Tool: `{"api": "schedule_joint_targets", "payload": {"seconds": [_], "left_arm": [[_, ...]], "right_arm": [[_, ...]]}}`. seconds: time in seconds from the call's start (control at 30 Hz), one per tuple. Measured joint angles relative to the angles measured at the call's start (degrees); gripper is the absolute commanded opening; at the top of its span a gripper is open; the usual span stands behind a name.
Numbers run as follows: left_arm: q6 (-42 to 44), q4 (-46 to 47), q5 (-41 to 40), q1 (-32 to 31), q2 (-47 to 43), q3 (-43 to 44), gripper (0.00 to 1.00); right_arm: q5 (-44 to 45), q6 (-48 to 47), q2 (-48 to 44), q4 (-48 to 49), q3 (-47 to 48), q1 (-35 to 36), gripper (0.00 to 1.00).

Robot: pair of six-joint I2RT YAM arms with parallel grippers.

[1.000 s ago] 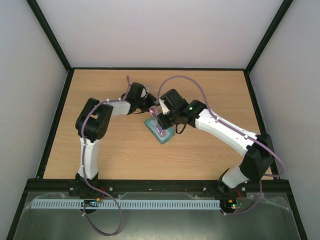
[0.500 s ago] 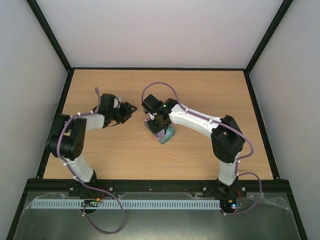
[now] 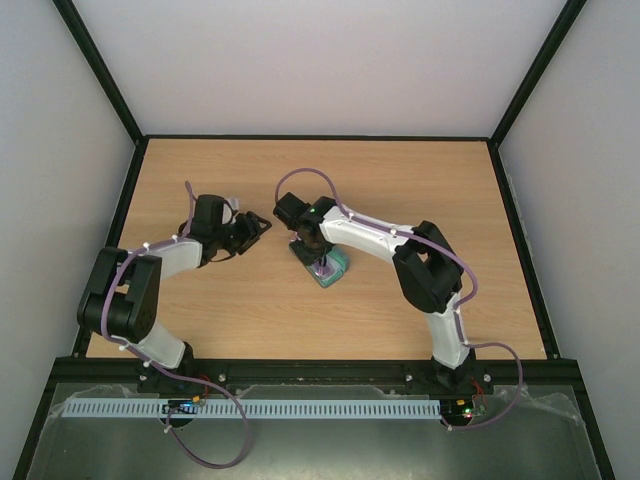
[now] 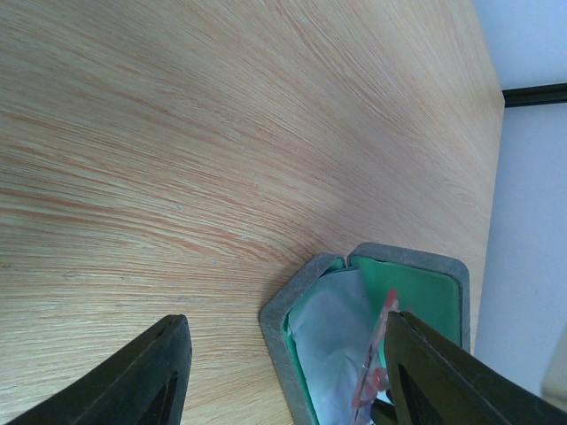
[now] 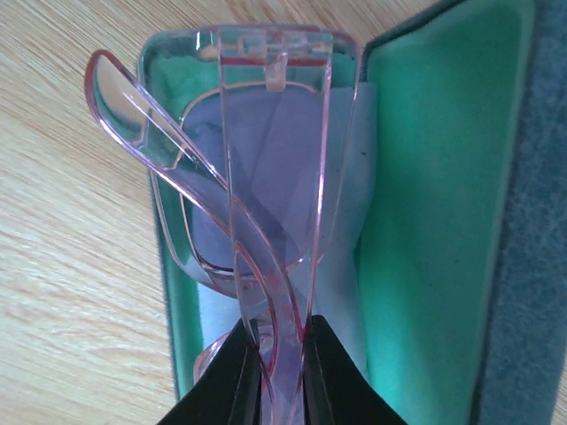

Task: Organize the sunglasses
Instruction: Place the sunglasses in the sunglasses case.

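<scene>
Sunglasses (image 5: 257, 177), folded, hang lens-end first over the open case (image 5: 443, 221) at the surface (image 3: 450, 200) centre. The right claw (image 5: 275, 354) is clenched on the temples, apparently for a straight lowering. The left claw (image 4: 288, 354), released and empty, stands at 10 o'clock, giving clearance.

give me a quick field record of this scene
table: wooden
case: open on the table, green lining
cloth: pale, lying inside the case
sunglasses: pink, held over the cloth in the case
right gripper: shut on the sunglasses
left gripper: open, empty, apart from the case
</scene>
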Motion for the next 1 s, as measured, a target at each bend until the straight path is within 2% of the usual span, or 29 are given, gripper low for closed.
{"api": "schedule_joint_targets", "payload": {"seconds": [0.33, 1.0], "left_arm": [[0.50, -0.39, 0.04, 0.04, -0.22, -0.17, 0.61], [1.18, -0.35, 0.55, 0.44, 0.44, -0.17, 0.61]], "right_arm": [[2.64, -0.24, 3.89, -0.76, 0.26, 0.00, 0.01], [2.75, -1.51, 4.44, -1.68, 0.31, 0.98, 0.02]]}}
